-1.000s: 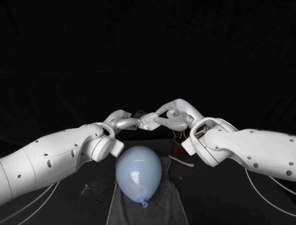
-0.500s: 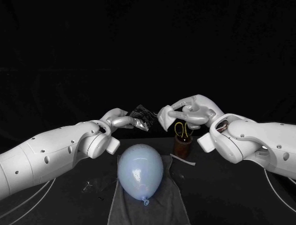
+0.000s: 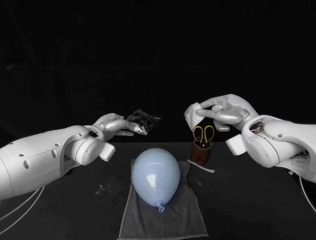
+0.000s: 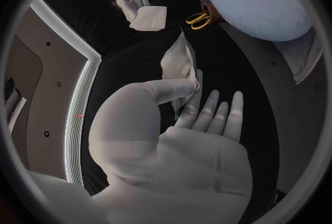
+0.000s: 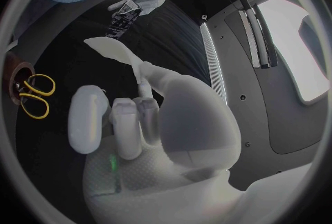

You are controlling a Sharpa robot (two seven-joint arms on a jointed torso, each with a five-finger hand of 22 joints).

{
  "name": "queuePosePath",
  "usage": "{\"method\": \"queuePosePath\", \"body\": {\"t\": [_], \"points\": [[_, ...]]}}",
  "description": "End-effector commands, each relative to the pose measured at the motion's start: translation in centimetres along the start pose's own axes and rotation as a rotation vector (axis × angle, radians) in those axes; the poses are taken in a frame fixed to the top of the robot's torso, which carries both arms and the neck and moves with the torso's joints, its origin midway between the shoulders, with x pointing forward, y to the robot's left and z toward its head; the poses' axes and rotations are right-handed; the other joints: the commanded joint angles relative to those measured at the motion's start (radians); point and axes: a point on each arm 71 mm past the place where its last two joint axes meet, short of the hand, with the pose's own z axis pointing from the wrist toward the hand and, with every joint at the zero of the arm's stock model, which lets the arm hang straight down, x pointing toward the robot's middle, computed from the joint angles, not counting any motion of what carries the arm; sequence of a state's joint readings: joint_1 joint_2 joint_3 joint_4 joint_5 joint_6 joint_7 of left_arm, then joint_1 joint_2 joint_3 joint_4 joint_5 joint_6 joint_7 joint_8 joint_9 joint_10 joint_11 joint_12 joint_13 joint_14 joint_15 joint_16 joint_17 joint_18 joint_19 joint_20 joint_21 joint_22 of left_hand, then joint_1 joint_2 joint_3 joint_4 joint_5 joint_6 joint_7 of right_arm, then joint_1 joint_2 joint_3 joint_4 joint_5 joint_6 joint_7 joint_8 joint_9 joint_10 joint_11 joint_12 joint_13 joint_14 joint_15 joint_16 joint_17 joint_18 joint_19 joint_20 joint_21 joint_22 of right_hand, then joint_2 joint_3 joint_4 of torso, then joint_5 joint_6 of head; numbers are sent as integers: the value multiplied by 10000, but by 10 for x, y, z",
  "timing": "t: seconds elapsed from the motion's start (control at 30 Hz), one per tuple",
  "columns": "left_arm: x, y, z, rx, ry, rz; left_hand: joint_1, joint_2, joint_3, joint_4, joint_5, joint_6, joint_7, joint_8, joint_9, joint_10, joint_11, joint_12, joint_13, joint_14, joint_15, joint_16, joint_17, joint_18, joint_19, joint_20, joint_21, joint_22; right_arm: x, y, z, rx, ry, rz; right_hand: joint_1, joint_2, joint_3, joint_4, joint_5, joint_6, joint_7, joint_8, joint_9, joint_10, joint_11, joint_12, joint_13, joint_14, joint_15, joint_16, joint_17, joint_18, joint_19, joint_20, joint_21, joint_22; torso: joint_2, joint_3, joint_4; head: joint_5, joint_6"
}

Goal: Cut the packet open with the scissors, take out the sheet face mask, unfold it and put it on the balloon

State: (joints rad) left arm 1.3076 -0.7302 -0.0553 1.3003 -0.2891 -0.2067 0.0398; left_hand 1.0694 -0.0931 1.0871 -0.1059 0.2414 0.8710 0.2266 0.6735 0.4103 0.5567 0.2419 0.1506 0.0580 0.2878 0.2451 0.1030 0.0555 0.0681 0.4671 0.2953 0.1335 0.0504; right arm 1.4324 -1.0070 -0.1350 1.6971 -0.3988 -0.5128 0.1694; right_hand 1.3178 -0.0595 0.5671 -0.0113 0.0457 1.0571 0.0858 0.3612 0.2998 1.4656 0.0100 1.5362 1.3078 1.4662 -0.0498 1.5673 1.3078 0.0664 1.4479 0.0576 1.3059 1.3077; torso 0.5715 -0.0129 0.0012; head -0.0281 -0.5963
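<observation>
While left hand (image 3: 113, 125) pinches packet (image 3: 143, 121), right hand (image 3: 226, 112) holds mask (image 3: 192, 115) aloft.

left arm (image 3: 28, 162); right arm (image 3: 302, 142): glossy white shells, dark screw holes | left hand (image 3: 113, 125); right hand (image 3: 221, 112): silver, smooth fingers

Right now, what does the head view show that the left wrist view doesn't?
Head view adds the pale strip lying beside the brown cup, and the dark printed face of the packet. Left wrist view adds the packet's pale side, pinched by the left hand. Both share the balloon, the yellow-handled scissors and the right hand holding the folded mask.
</observation>
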Motion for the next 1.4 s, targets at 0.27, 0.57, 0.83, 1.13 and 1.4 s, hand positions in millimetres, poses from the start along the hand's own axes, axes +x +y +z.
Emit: {"method": "queuePosePath", "body": {"t": [0.27, 0.57, 0.83, 1.13, 1.4], "points": [[-45, 36, -46, -1506, -1130, -1510, -61, 146, -164, 213, -172, 36, 132, 402, 24, 482, -63, 126, 44, 1461, -118, 431, 268, 11, 1388, -38, 315, 162, -11, -5, 4, 115, -93, 229, -44, 100, 22, -62, 29, -40, -11, 52, 827, 839, -24, 9, 2354, 1046, -60, 35, 2630, -51, 11, -65, -47, 1145, -42, 14, 9, 747, -457], [-70, 76, -81, -2894, -2299, -1653, -76, 107, -244, 331, -354, 12, 88, 390, -21, 946, -129, 328, 79, 2714, -226, 1004, 523, 165, 2318, -65, 595, 253, -17, -9, 6, 245, -206, 169, -44, 100, 22, -62, 29, -40, -11, 52, 827, 839, -24, 9, 2354, 1046, -60, 35, 2630, -51, 11, -65, -47, 1145, -116, 3, 55, 1241, -891], [-75, 107, -97, -4547, -2970, -799, -52, 95, -378, 473, -803, -9, 54, 335, -75, 1064, -173, 384, 66, 3312, -301, 1336, 646, 340, 2582, -75, 694, 270, -17, -11, 6, 295, -189, 120, -54, 101, 23, -70, 30, -62, -8, 72, 841, 829, -21, -6, 2342, 1046, -57, 35, 2630, -52, 12, -64, -46, 1147, -89, -8, 44, 1575, -1167], [-79, 125, -98, -5995, -3042, -204, -116, -37, -349, 607, -1908, -171, 108, 219, -136, 861, -129, 268, 53, 3162, -273, 1296, 604, 403, 2617, -59, 652, 229, -15, -12, 6, 339, -124, 76, -57, 100, 23, -75, 29, -70, -7, 81, 847, 831, -20, -3, 2345, 1046, -56, 35, 2630, -53, 14, -63, -42, 1150, -91, 5, 31, 1697, -1348], [-84, 137, -98, -6870, -2852, 122, -167, -332, -441, 717, -1917, -896, 307, -146, -304, 866, -21, 277, 65, 3166, -222, 1318, 598, 446, 2681, -60, 627, 213, -15, -12, 6, 377, -103, 59, -57, 100, 23, -75, 29, -70, -7, 81, 847, 831, -20, -3, 2345, 1046, -56, 35, 2630, -53, 14, -63, -42, 1150, -103, 24, 21, 1883, -1447]]}}
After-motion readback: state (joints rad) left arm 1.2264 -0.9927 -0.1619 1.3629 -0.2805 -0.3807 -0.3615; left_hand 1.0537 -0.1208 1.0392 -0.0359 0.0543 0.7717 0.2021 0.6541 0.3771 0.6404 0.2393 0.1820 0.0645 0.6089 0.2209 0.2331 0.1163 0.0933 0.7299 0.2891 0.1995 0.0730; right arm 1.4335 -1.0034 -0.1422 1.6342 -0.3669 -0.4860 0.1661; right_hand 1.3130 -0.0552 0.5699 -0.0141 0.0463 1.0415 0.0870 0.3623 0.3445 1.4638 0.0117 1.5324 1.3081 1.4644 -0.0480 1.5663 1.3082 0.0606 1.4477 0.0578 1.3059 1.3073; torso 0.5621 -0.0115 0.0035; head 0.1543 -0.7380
